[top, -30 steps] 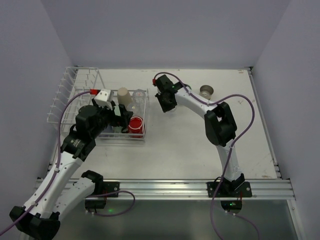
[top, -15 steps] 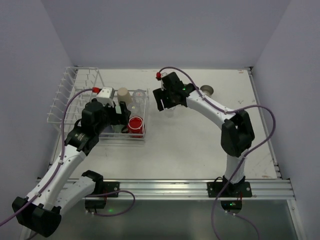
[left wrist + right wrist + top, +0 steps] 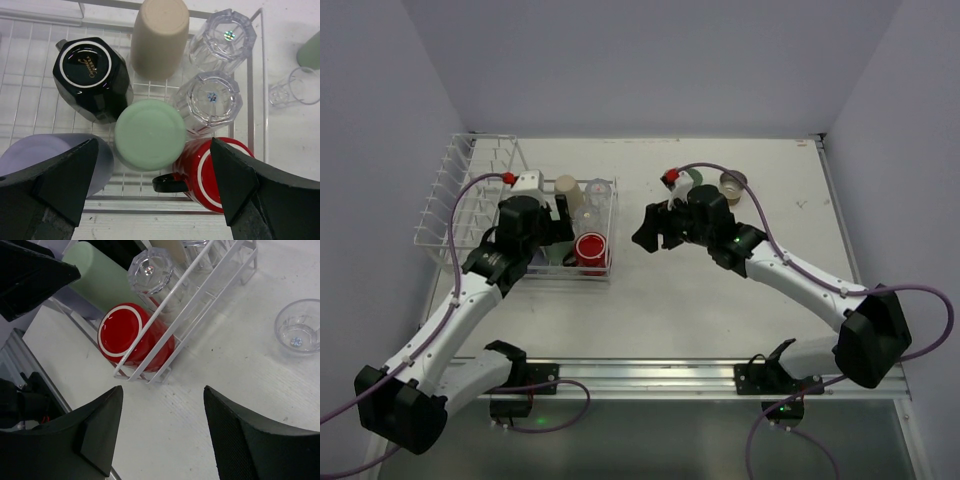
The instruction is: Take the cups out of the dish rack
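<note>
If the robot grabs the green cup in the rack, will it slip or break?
The green cup looks smooth and round, so it may slip a bit. It looks like plastic, so probably light and hard to break. It stands bottom-up, squeezed between the red mug and black cup, so lifting could nudge them.

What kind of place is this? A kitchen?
Probably a robot lab booth, not a kitchen: plain walls box in a table, two arms are bolted to a rail, and a rack holds cups.
</note>
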`<state>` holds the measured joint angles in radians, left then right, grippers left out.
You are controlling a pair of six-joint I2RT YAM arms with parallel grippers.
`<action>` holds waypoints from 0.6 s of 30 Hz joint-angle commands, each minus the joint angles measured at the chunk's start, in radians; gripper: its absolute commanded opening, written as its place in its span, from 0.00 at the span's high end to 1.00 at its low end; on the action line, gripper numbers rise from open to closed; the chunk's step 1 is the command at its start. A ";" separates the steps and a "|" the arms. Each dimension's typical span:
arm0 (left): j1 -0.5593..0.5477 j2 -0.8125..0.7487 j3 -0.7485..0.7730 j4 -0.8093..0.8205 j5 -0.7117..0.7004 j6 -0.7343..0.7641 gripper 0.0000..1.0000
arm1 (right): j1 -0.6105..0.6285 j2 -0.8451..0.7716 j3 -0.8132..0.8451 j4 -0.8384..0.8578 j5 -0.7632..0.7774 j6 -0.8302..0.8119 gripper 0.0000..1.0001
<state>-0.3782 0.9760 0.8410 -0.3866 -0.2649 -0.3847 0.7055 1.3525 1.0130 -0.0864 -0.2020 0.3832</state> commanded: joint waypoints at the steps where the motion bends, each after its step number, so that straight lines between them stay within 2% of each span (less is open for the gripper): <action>1: -0.002 0.032 0.024 0.048 -0.097 -0.028 0.03 | -0.001 -0.045 0.001 0.106 -0.028 0.036 0.32; 14: -0.002 0.161 0.026 0.152 -0.102 -0.034 0.20 | 0.000 -0.081 -0.013 0.109 -0.042 0.040 0.35; 16: -0.002 0.176 0.024 0.155 -0.105 -0.036 0.26 | 0.000 -0.084 -0.013 0.112 -0.040 0.042 0.35; 18: -0.002 0.179 0.023 0.161 -0.099 -0.034 0.37 | 0.000 -0.082 -0.013 0.116 -0.039 0.048 0.35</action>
<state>-0.3782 1.1530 0.8413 -0.2935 -0.3347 -0.4076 0.7059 1.2953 1.0054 -0.0277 -0.2283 0.4149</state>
